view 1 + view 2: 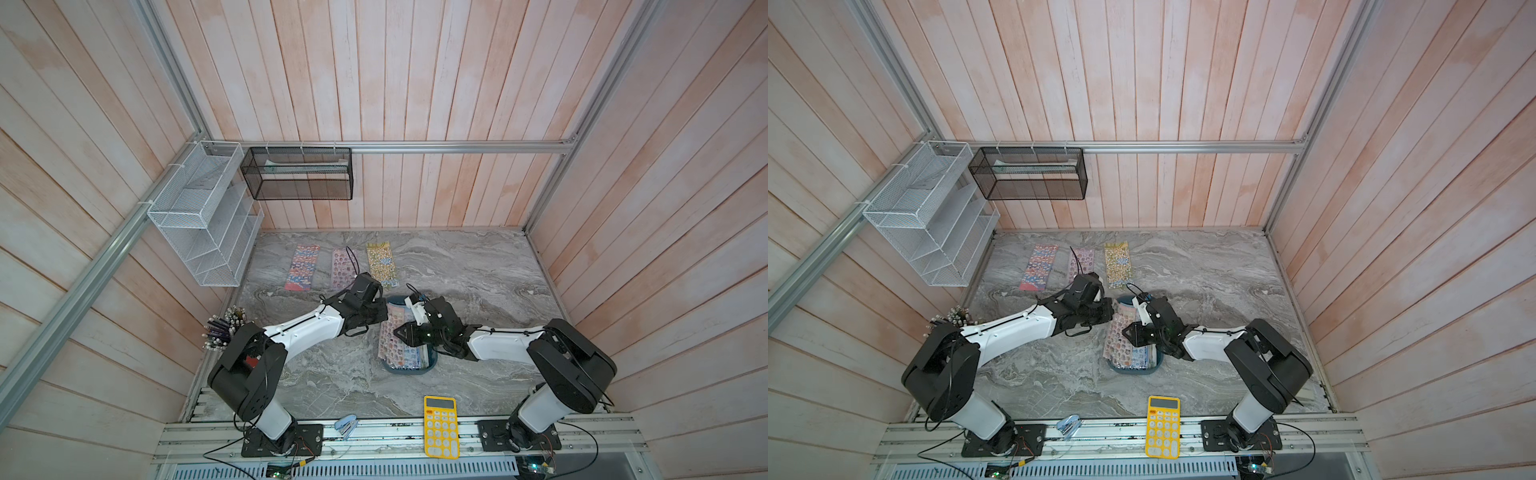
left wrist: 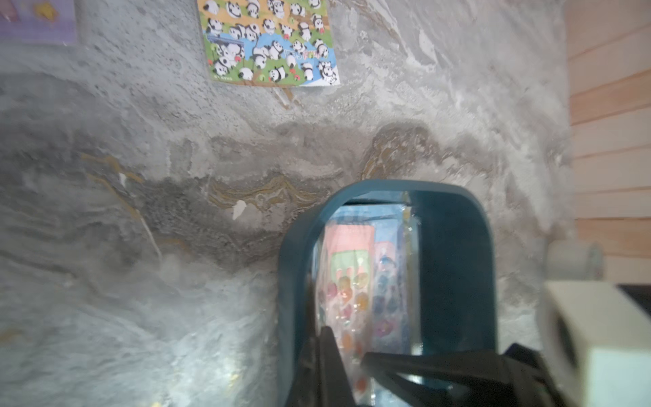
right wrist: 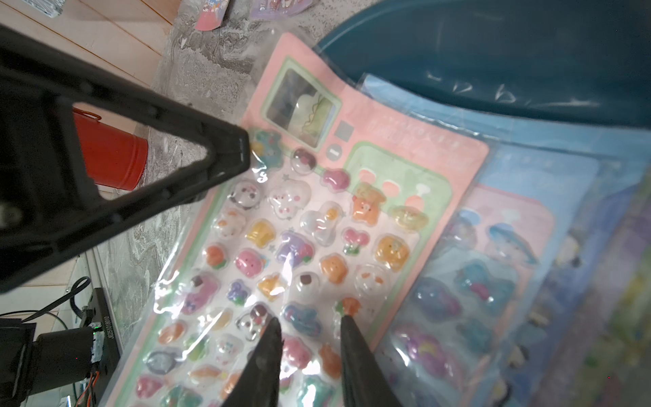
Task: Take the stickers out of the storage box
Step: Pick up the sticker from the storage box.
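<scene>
Stickers [image 1: 392, 338] over storage box [image 1: 409, 371] rim

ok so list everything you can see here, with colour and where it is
laid-out stickers: 3, red-blue, pink, yellow, row on far tabletop
boxed stickers: several, pink topmost, blue beneath, in the box
storage box: 1, dark teal, mid-table
calculator: 1, yellow, front edge
stapler: 1, pale blue, front rail
pen cup: 1, red, beside left arm's base
wire rack: 1, white, left wall
mesh basket: 1, black, back wall
left gripper: 1, black, shut at the top sheet's edge
right gripper: 1, black, open over the top sheet
</scene>
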Motion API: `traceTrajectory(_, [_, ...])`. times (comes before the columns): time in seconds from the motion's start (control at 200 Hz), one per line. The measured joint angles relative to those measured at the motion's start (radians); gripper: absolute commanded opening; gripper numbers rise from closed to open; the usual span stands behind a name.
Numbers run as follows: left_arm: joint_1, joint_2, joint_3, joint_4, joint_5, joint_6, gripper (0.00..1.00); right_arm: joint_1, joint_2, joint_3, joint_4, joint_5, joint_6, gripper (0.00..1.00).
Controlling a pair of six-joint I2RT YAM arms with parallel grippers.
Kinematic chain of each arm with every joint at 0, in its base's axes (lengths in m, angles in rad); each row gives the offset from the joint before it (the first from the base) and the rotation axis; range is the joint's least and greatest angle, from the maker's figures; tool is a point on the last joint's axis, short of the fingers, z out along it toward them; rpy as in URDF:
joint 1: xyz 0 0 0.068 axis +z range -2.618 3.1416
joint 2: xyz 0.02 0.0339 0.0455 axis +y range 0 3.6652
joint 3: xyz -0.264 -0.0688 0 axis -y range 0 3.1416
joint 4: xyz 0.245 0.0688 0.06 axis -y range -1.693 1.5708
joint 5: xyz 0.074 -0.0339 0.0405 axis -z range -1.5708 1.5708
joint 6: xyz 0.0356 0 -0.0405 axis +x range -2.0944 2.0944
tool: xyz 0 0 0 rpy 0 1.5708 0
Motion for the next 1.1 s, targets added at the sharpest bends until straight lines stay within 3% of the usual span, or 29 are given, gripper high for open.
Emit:
traceTrajectory(0.185, [0.003,-0.004,0.01,-0.002,0.024,0.005,0.0,0.0,-0.07,0.008,-0.101,0.024,-0.018,0.3])
traceTrajectory(0.35, [0.039,-0.079,0.024,-0.008,0.063,0.018,0.0,-0.009,-0.26,0.023,-0.223,0.114,-0.058,0.35])
traceTrajectory(0.59, [0.104,-0.261,0.035,0.073,0.14,0.017,0.0,-0.114,-0.516,0.075,-0.302,0.177,-0.095,0.67])
traceTrajectory(0.765, [0.187,-0.31,0.035,0.193,0.257,-0.039,0.0,-0.2,-0.543,0.077,-0.328,0.093,-0.098,0.75])
traceTrajectory(1.1, [0.229,-0.322,0.031,0.348,0.402,-0.131,0.0,-0.217,-0.475,0.099,-0.238,-0.202,-0.038,0.7])
